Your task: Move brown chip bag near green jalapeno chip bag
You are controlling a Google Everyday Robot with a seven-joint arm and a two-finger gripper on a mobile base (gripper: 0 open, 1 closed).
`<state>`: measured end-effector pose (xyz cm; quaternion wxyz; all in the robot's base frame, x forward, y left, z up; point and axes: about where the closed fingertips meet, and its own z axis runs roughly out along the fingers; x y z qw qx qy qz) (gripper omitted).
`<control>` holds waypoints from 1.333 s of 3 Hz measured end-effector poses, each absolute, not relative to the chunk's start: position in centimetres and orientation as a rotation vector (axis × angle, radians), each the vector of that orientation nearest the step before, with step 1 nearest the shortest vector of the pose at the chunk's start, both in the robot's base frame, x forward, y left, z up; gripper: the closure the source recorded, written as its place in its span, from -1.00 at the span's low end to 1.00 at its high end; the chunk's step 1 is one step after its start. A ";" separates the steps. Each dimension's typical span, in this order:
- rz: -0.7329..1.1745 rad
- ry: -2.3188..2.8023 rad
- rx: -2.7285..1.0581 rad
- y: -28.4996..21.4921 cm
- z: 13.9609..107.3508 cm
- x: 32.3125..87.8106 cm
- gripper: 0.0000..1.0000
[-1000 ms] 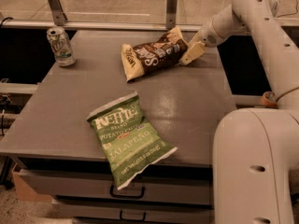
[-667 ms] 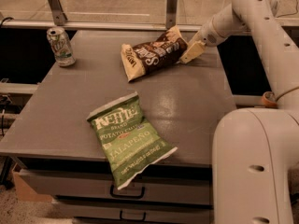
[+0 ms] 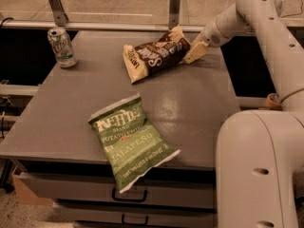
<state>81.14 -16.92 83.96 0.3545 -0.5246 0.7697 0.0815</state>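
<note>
Your gripper (image 3: 194, 54) sits at the far right of the surface (image 3: 204, 108), right against the right-hand end of the brown chip bag (image 3: 156, 55). Whether the jaws are closed on that end or just beside it, you cannot tell from here. The brown bag lies to the left of the jaws, long axis roughly left-right and tilted, the left end nearer the camera. The green jalapeno chip bag (image 3: 130, 139) is well apart from it, by the near edge and a bit left, with its lower corner hanging over. So my read is the move runs from the far side toward the near-left. Count: one brown bag, one green bag, one soda can (image 3: 61, 47) at far left, and one arm, so no choice of hand.
</note>
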 end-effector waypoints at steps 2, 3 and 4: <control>0.211 1.990 -1.356 -16.9 84.0 81.1 -0.28; 0.212 1.990 -1.356 -16.9 84.1 81.1 -0.77; 0.212 1.990 -1.356 -16.9 84.1 81.1 -1.00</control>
